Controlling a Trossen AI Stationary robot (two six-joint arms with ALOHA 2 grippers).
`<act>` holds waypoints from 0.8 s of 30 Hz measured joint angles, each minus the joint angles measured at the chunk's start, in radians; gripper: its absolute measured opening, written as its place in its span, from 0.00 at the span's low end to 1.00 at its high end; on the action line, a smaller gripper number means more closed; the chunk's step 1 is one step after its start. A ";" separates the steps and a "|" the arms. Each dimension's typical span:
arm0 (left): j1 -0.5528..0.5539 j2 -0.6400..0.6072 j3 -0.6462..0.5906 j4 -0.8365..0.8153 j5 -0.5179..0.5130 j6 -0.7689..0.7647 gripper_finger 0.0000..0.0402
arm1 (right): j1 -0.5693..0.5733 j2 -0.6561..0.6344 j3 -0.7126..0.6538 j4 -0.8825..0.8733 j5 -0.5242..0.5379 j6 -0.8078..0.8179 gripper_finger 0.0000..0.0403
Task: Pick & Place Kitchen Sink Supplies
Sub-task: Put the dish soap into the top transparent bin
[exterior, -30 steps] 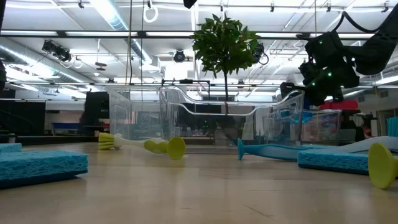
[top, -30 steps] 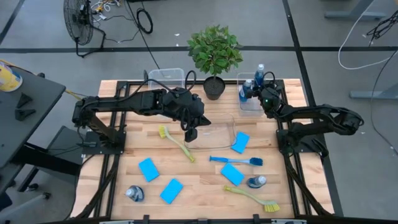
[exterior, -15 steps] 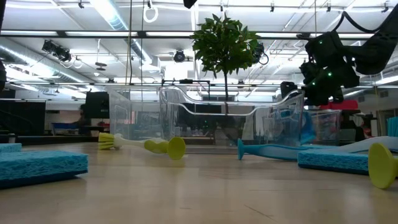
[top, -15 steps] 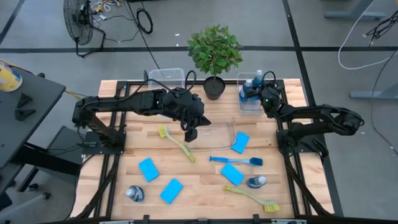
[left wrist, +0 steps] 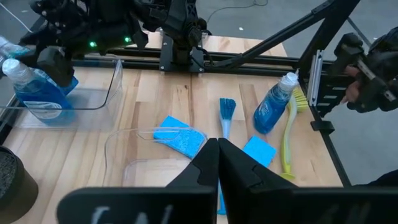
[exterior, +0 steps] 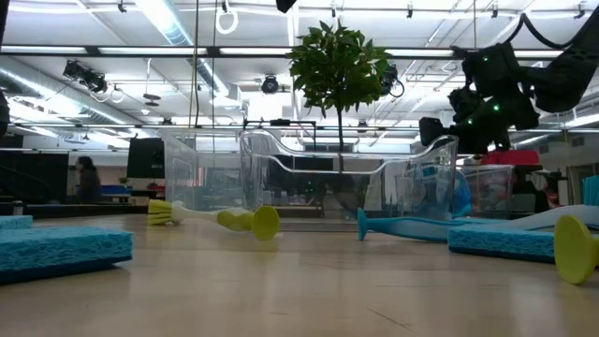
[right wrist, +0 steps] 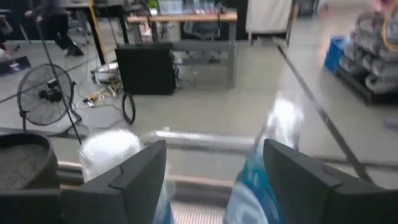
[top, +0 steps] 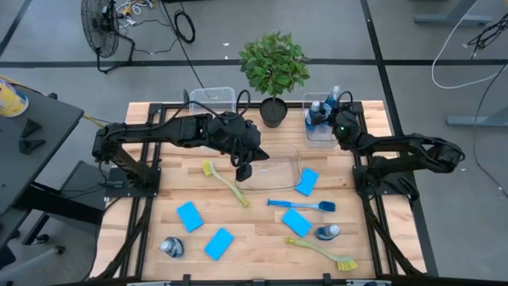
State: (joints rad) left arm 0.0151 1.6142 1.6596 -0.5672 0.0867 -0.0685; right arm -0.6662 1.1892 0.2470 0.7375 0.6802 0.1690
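We are working over the wooden slatted tabletop [top: 262, 238], where the right arm is reaching to the far right corner and the left arm is waiting near the middle. Our right hand [top: 334, 116] is hovering with its fingers spread over the small clear plastic bin [top: 305, 131] there, which is already holding two small clear bottles of blue liquid [top: 314, 115]. In our judgement the next pick lies toward the near edge, so the left arm is the nearer one. The long-handled blue dish brush [top: 300, 205] is lying with its long axis across the tabletop, just beside a flat bright-blue rectangular sponge [top: 297, 222]. Our left hand [left wrist: 217, 163] is pinched together, holding nothing.
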 joint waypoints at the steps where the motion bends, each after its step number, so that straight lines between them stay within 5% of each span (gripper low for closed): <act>1: 0.000 0.000 0.000 0.000 0.000 0.000 0.02 | 0.000 -0.005 0.000 0.026 -0.005 -0.031 0.66; 12: 0.000 0.000 0.000 0.001 0.000 -0.008 0.02 | 0.016 -0.190 0.000 0.141 -0.042 -0.224 0.65; 24: -0.013 -0.002 0.000 -0.001 0.015 -0.019 0.02 | 0.210 -0.372 0.000 0.086 -0.161 -0.304 0.65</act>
State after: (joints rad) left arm 0.0024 1.6119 1.6596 -0.5681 0.1013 -0.0879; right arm -0.4558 0.8171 0.2466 0.8235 0.5187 -0.1348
